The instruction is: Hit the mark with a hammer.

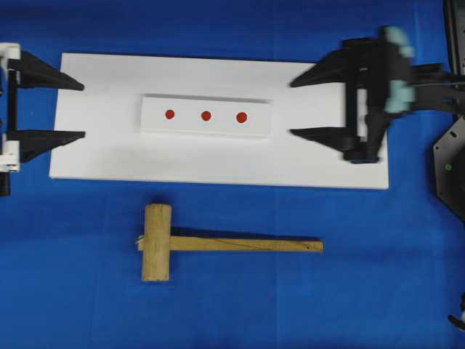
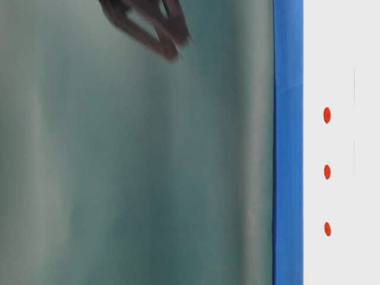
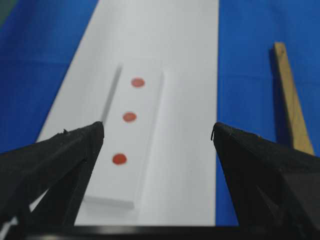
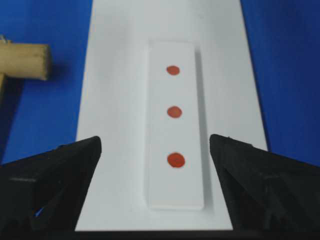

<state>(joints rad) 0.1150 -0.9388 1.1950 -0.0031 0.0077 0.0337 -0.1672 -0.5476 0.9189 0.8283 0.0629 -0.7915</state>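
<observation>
Nearest the overhead camera's low edge lies the hammer (image 1: 163, 248), flat on the blue cloth (image 1: 378, 291), head to the left and handle running right, just near of the white board (image 1: 327, 163) and not touching it. I have nothing in hand: the left gripper (image 1: 81, 110) hangs over the board's left end with jaws spread wide and empty, and the right gripper (image 1: 292, 107) over the right end, likewise apart and empty. Between them sits the raised white strip (image 1: 205, 130) with three red marks (image 1: 205, 115) in a row. By my reading the task is barely begun: the hammer is unlifted and no mark struck. Open cloth surrounds the handle on its near side and right end, so I judge there is room to come down on it without fouling the board's near edge.
</observation>
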